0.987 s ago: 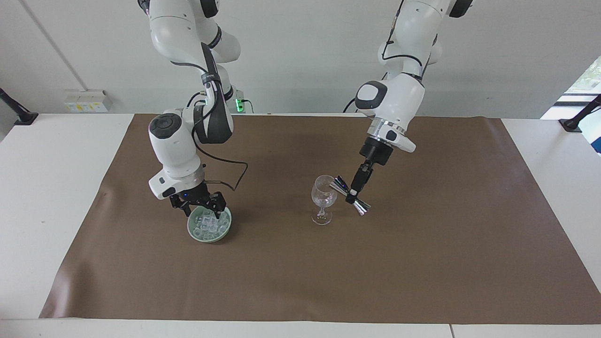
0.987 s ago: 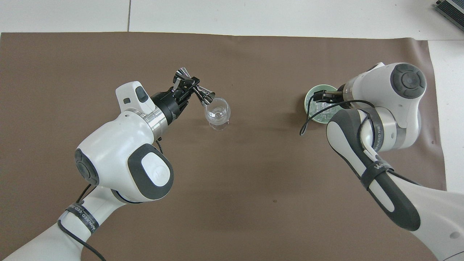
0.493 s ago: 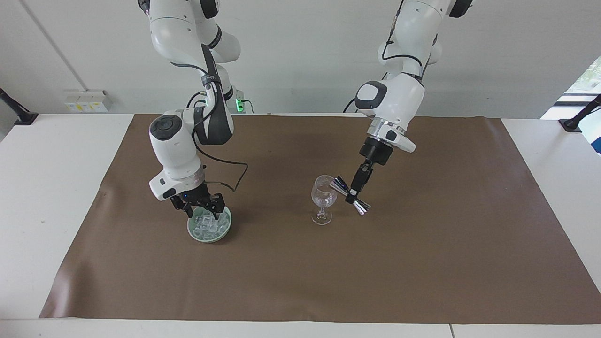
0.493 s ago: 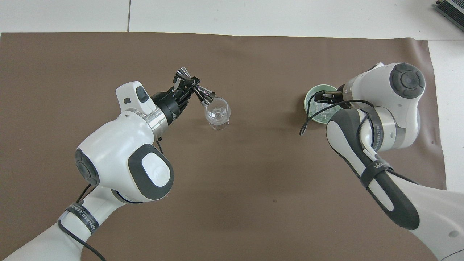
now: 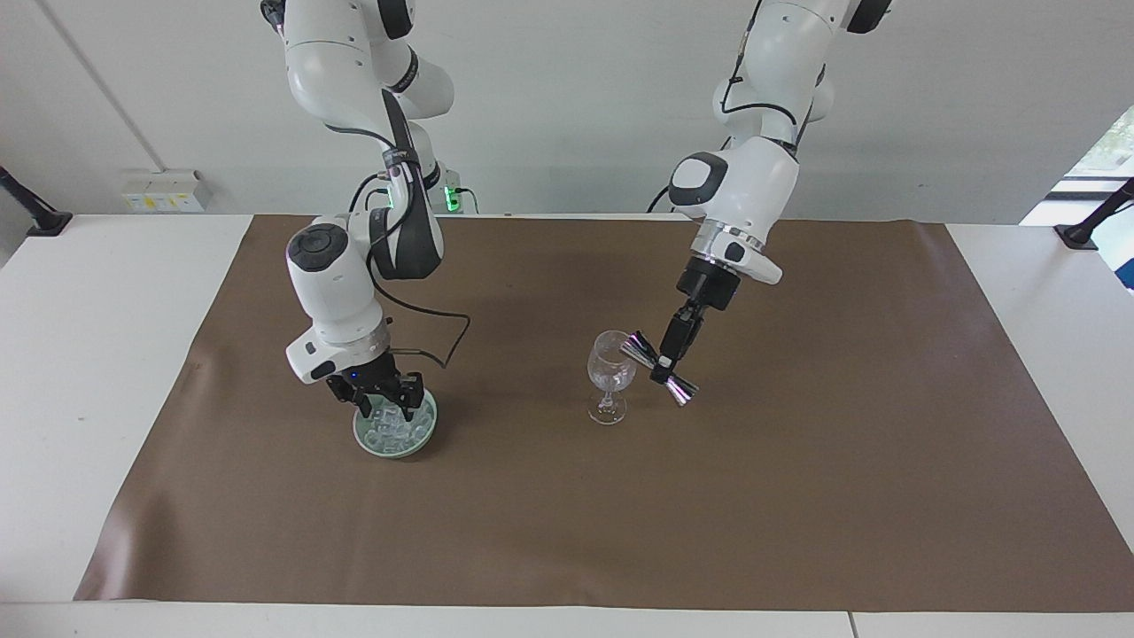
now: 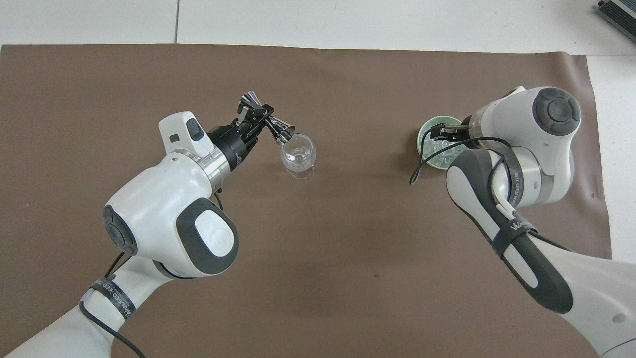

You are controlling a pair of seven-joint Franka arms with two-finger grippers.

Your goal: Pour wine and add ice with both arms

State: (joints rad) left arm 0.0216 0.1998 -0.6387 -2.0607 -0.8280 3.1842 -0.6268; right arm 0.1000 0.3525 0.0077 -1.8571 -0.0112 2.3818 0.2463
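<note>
- The ice [image 5: 395, 428] lies heaped in a pale green dish [image 5: 423, 439] toward the right arm's end of the counter [image 5: 106, 354].
- Right gripper [image 5: 384, 409] reaches down over the dish, just above the cubes; I cannot tell how its jaws stand.
- Left gripper [image 5: 663, 364] has its jaws clamped on a tilted steel jigger [image 5: 679, 387] at the stemmed glass [image 5: 610, 372].

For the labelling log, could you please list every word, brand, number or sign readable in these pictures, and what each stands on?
"WANJEED", partly readable, on the black strap around the left arm; the letters after it are too small to read.
"WAN", the start of the same print, on the strap around the right arm; the rest curves out of sight.
Yellow stickers on the wall socket box: too small to read.
Nothing readable on the glass, jigger or dish.
</note>
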